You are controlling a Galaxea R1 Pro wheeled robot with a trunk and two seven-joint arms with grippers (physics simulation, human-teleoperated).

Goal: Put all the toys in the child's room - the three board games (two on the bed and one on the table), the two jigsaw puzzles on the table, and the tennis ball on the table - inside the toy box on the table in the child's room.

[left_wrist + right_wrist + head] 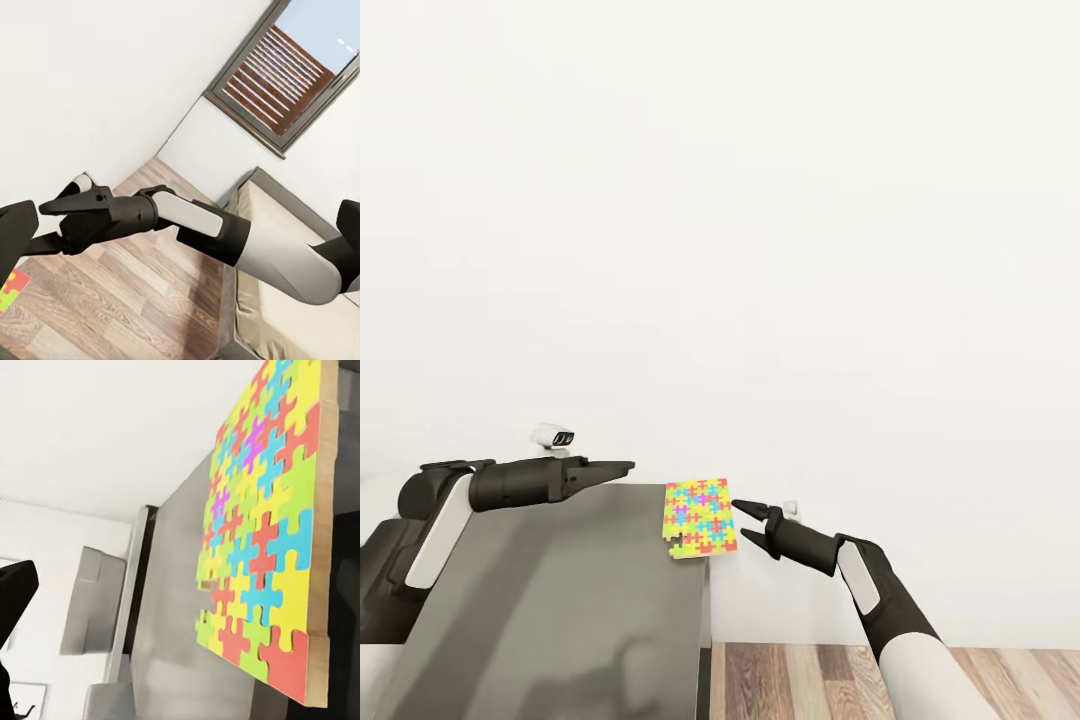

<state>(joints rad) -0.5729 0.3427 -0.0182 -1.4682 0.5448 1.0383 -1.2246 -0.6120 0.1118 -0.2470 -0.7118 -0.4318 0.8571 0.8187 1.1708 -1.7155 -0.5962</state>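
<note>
1. Jigsaw puzzle (702, 518) — the bright square box — lies flat at the far corner of the grey bench (560, 610), hanging slightly past the bench's side edge, close to the white wall.
2. Taking the puzzle as the landmark, the right hand (746, 524) hovers just beside its overhanging edge, off the bench and over the wood floor (810, 680), fingertips pointing at the box but apart from it.
3. Its two fingers are spread moderately wide and hold nothing; in the right wrist view the puzzle (262, 547) looms close ahead, edge-on to the fingers.
4. The left hand (622, 467) hangs over the bench on the puzzle's other side, farther off — its fingers are spread wide open and empty.
5. I judge the right arm the nearer one: the puzzle lies straight ahead of its fingers, so a short reach onto the overhanging edge should let them pinch the box.
</note>
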